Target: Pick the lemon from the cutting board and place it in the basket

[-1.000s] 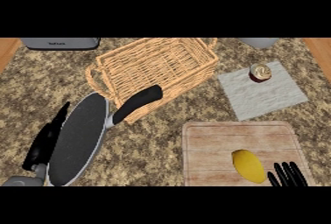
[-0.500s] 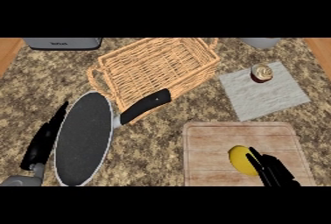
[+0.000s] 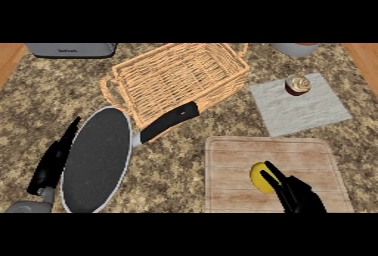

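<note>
A yellow lemon [image 3: 260,177] lies on the wooden cutting board [image 3: 229,170] at the lower right. My right hand [image 3: 299,198] comes up from the lower edge and lies over the lemon's right side, fingers stretched along it and hiding part of it. Whether they touch the lemon I cannot tell. The wicker basket [image 3: 177,75] stands at the upper middle, with nothing visible inside. My left hand [image 3: 50,167] rests at the lower left with straight fingers, beside the pan.
A black frying pan [image 3: 96,160] lies left of the board, its handle [image 3: 170,121] pointing toward the basket. A cupcake [image 3: 298,84] stands on a grey cloth [image 3: 299,105] at the upper right. A grey appliance [image 3: 72,49] and a cup [image 3: 295,49] sit at the counter's back edge.
My right hand has moved up and left from the board's lower right corner onto the lemon's right side. The whole scene has shifted slightly in view. My left hand stays beside the pan.
</note>
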Controlling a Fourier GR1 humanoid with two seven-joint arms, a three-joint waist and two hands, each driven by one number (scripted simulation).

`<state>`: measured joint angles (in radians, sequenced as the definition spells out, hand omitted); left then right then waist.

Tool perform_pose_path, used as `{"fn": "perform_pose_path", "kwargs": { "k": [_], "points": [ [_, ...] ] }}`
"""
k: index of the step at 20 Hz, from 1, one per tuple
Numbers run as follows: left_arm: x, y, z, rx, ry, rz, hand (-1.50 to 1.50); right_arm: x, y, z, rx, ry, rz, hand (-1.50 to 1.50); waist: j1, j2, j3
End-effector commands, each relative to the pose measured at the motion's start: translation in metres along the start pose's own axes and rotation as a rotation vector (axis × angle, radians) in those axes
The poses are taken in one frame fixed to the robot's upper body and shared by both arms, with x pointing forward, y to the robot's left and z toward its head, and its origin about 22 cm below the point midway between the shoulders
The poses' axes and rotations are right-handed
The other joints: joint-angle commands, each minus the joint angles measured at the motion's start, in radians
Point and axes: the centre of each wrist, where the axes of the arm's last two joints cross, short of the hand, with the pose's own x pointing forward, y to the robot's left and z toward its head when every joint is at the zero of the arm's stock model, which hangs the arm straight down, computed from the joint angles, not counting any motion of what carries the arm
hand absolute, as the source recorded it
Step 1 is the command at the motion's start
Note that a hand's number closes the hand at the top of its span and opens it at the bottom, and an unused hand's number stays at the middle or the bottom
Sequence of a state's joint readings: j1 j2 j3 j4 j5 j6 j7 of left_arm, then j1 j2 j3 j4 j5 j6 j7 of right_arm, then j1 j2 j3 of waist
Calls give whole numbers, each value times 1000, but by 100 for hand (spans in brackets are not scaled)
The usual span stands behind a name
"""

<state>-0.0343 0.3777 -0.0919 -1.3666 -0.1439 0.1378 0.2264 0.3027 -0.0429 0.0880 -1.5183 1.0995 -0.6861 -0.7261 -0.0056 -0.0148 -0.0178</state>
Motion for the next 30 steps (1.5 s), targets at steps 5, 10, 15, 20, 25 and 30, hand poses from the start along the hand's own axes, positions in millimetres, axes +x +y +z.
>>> {"fn": "perform_pose_path", "kwargs": {
  "k": [5,10,15,20,25,30],
  "points": [
    [-13,14,5,-1,20,11,0,19,22,-7,-128,13,45,150,8,14,18],
    [-3,-10,3,-17,7,-13,0,-19,3,-42,-17,86,65,150,15,18,16],
    [18,-6,-4,-20,-37,-17,0,-83,-22,-57,340,218,108,150,64,38,9],
    [-9,-9,5,-21,13,-21,0,-92,-76,-180,315,228,28,150,35,15,15],
    [12,0,-14,-8,-8,-9,0,-99,-124,-250,148,172,-55,150,14,16,17],
    [-12,21,-9,-15,26,8,0,-92,-197,-255,93,123,-72,150,0,11,17]
  ]
}}
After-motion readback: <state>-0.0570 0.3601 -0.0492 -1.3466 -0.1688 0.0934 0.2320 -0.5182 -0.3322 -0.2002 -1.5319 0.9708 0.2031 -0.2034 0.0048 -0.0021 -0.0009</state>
